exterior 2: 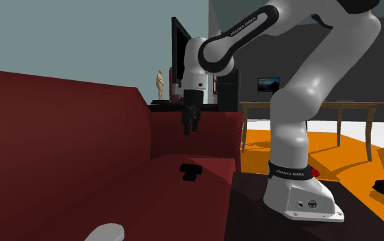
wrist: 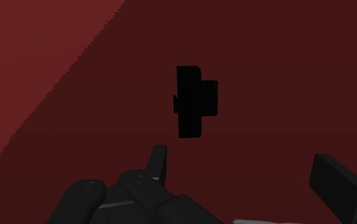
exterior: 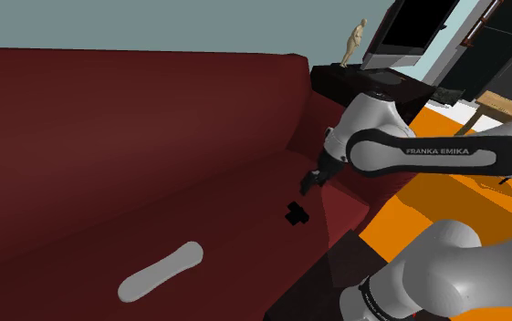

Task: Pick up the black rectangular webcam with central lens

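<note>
dark red sofa [exterior: 108,137] cushions bear the black webcam [exterior: 297,213], which lies on the seat near the sofa's end by the stand. in the shoulder view the gripper [exterior: 308,182] hangs above it and apart, the webcam at about seven o'clock from it. in the second exterior view the webcam [exterior 2: 191,170] sits at six o'clock under the gripper [exterior 2: 189,129]. the wrist view shows the fingers [wrist: 158,162] spread wide and holding nothing, the webcam [wrist: 195,102] ahead of them, untouched. a grey flat object [exterior: 161,272] lies at eight o'clock from the webcam.
</note>
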`<state>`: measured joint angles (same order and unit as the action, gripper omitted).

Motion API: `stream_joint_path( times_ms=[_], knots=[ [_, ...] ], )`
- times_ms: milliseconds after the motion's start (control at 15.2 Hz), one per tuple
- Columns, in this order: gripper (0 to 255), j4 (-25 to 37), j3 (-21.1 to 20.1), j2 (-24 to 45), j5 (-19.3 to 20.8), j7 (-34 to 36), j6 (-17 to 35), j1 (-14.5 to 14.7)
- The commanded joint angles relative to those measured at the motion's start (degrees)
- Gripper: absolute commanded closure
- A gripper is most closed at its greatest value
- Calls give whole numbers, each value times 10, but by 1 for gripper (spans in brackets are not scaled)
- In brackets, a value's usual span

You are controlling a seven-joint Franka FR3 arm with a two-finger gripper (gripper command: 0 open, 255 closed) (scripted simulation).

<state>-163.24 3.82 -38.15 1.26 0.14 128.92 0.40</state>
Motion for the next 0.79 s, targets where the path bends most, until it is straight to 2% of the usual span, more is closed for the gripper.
stream_joint_path(
  times_ms=[0,462,726],
  knots=[
    [0,-19,8,36,2,-13,56,1],
    [0,-52,48,209,-8,-75,256,13],
    [0,-54,59,264,-26,-93,311,25]
  ],
)
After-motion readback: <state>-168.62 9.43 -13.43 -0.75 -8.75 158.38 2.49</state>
